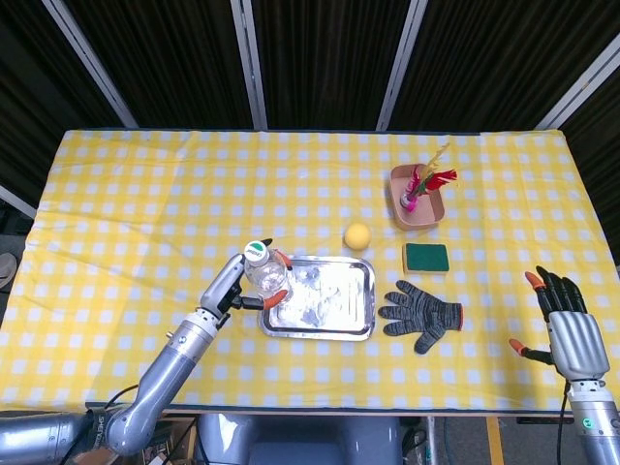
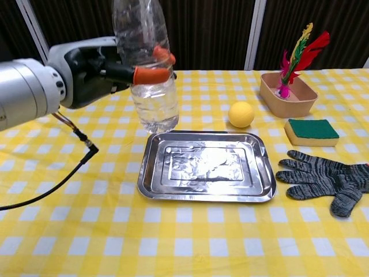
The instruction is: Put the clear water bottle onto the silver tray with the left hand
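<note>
Overhead head view, low frontal chest view; shared silver tray (image 1: 318, 295).

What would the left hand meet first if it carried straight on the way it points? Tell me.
Likely nothing soon. The left hand holds the clear water bottle above the table, pointing across the silver tray. Going on level, it would pass over the tray toward the far side of the table, probably above it; depth is unclear.

Clear water bottle (image 2: 147, 75): transparent plastic, white cap, roughly upright, held in the air above the left edge of the silver tray (image 2: 204, 196). Silver tray: rectangular, shiny, lying flat on the checked cloth, nothing in it
</note>
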Available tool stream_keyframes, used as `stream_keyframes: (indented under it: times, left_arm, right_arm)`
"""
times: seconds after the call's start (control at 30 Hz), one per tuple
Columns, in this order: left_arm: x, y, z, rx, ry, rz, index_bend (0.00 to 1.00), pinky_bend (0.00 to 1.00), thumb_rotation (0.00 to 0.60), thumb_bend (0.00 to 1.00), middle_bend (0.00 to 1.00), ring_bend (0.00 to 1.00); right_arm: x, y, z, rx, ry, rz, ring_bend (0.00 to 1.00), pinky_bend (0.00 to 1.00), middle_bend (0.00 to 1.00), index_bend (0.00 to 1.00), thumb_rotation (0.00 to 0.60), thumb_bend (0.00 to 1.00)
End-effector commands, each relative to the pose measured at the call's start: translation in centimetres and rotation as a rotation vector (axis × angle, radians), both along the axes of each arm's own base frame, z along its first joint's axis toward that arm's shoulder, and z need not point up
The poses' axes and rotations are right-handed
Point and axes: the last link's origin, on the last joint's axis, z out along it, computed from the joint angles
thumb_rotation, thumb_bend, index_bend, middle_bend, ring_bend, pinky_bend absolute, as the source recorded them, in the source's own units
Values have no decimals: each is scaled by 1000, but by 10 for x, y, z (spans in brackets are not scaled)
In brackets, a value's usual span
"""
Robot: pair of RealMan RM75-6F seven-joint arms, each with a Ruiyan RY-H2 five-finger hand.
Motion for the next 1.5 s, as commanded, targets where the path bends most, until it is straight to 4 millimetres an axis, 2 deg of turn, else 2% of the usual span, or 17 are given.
stream_keyframes:
  times: [0.03, 0.1, 0.27, 0.47, 0.6, 0.67, 0.77, 0.83, 0.93, 1.07, 1.13, 1.3, 1.4, 1.5]
  left_arm:
    - [49, -21, 63, 99, -74, -88, 464, 0, 600, 470, 464, 7]
    - [48, -32, 77, 125, -15, -91, 462, 0, 600, 466, 464, 7]
    - [28, -33, 72, 114, 79, -38, 459, 0, 600, 462, 463, 7]
    - [-11, -21, 41, 42, 110, 48, 456, 0, 600, 462, 453, 7]
    - [-50, -9, 6, -33, 129, 104, 455, 0, 600, 462, 450, 7]
    - [-60, -6, -5, -57, 104, 115, 455, 0, 600, 462, 450, 7]
    - [-64, -6, -12, -76, 63, 116, 458, 0, 600, 462, 451, 7]
    - [-62, -4, -12, -72, 48, 110, 461, 0, 600, 462, 453, 7]
    - [-48, -3, -3, -52, 5, 86, 461, 0, 600, 462, 459, 7]
    - [-20, -2, 19, -9, -29, 42, 460, 0, 600, 462, 464, 7]
    - [2, -3, 38, 21, -50, 14, 465, 0, 600, 462, 466, 7]
    - [36, -10, 63, 38, -71, 6, 474, 0, 600, 462, 468, 7]
    - [44, -14, 70, 39, -63, 12, 474, 0, 600, 462, 469, 7]
    - [43, -15, 70, 30, -48, 31, 474, 0, 600, 462, 470, 7]
  right_arm:
    - [2, 1, -3, 13, 4, 8, 0, 0, 0, 58, 600, 50]
    - [4, 2, -5, 16, 4, 15, 0, 0, 0, 58, 600, 49]
    - [6, 2, -7, 21, 7, 17, 0, 0, 0, 58, 600, 49]
    - [7, 3, -7, 20, -3, 21, 0, 0, 0, 58, 600, 50]
    - [4, 1, -6, 16, 3, 10, 0, 0, 0, 58, 600, 49]
    - [4, 1, -6, 18, 3, 9, 0, 0, 0, 58, 600, 49]
    - [4, 0, -7, 21, 5, 10, 0, 0, 0, 58, 600, 49]
    - [4, 1, -7, 23, 5, 11, 0, 0, 0, 58, 600, 49]
    - [4, 1, -8, 24, 6, 12, 0, 0, 0, 58, 600, 50]
    - [4, 1, -8, 27, 5, 11, 0, 0, 0, 58, 600, 49]
    - [4, 1, -9, 28, 5, 10, 0, 0, 0, 58, 600, 50]
    - [4, 1, -10, 34, 7, 10, 0, 0, 0, 58, 600, 50]
    - [5, 1, -10, 35, 7, 12, 0, 0, 0, 58, 600, 50]
    - [6, 1, -10, 32, 5, 15, 0, 0, 0, 58, 600, 49]
